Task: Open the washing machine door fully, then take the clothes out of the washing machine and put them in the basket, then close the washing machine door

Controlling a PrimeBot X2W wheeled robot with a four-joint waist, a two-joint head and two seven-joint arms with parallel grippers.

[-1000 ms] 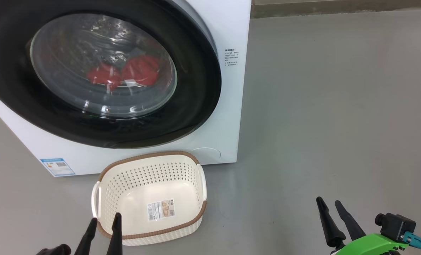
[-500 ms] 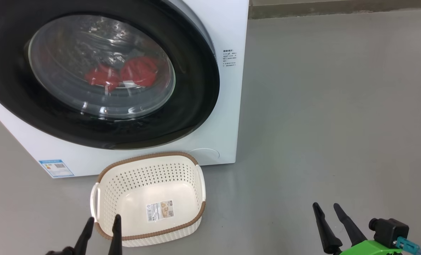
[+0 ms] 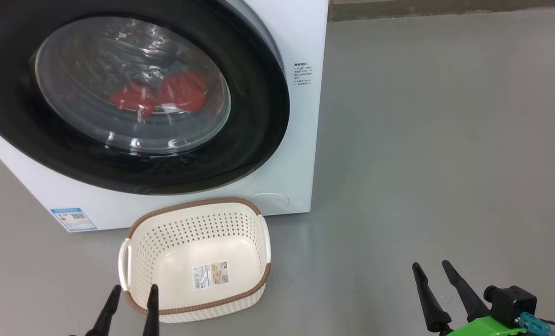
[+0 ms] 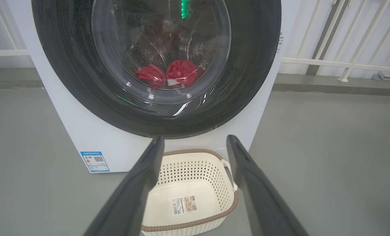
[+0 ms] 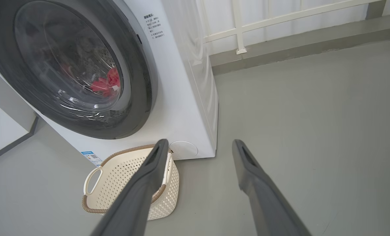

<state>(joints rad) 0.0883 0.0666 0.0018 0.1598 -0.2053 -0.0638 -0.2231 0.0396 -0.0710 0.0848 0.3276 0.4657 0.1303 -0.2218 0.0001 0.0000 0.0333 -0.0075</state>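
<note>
The washing machine door [image 3: 259, 116] is seen closed on the washing machine [image 3: 301, 154], with the clothes [image 3: 184, 91] (red, bunched low) behind its glass. The basket [image 3: 198, 207] is set just before the machine. The left gripper [image 3: 135, 286] and right gripper [image 3: 430, 263] are held farther out from the machine, jaws apart, nothing gripped.

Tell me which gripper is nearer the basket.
The left gripper: it shows right at the basket's near left rim, while the right gripper hangs well aside over grey floor.
</note>
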